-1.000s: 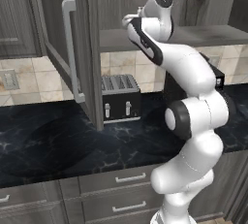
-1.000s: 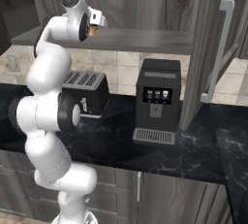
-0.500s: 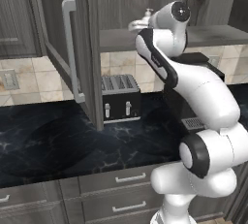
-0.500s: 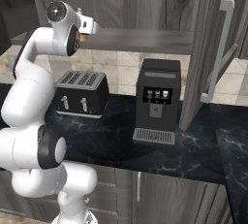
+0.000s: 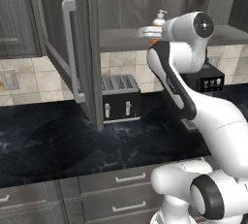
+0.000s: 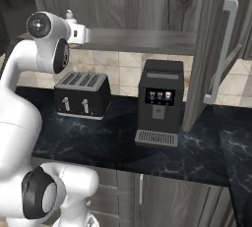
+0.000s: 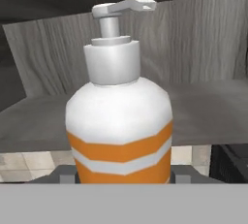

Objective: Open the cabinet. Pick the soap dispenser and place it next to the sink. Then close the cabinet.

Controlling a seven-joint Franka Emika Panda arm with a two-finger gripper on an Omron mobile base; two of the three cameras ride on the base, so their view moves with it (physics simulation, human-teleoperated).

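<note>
left door [image 5: 80, 48]: swung open, bar handle [image 5: 69, 48] facing out, door edge hangs over the worktop [image 5: 58, 145]
toaster [image 5: 121, 97]: on worktop below the shelf, near the open door edge
soap dispenser [image 7: 119, 126]: white bottle, orange bands, pump top; upright in the hand, held in the air in front of the cabinet shelf [image 5: 121, 39]
hand [image 5: 147, 32]: at shelf lip, fingertips [image 7: 65, 173] low on either side of the bottle base; gripping it
handling: likely light rigid plastic, smooth rounded body, could slip; hold it low on the wide body, not the pump neck, keep it upright
coffee machine [image 6: 160, 103]: on worktop right of toaster, top close under the shelf
right door [image 6: 216, 49]: open, long handle sticking out
room: shelf front open, bottle already out; lowering path narrow between toaster and coffee machine, doors flank both sides
sink: not seen
</note>
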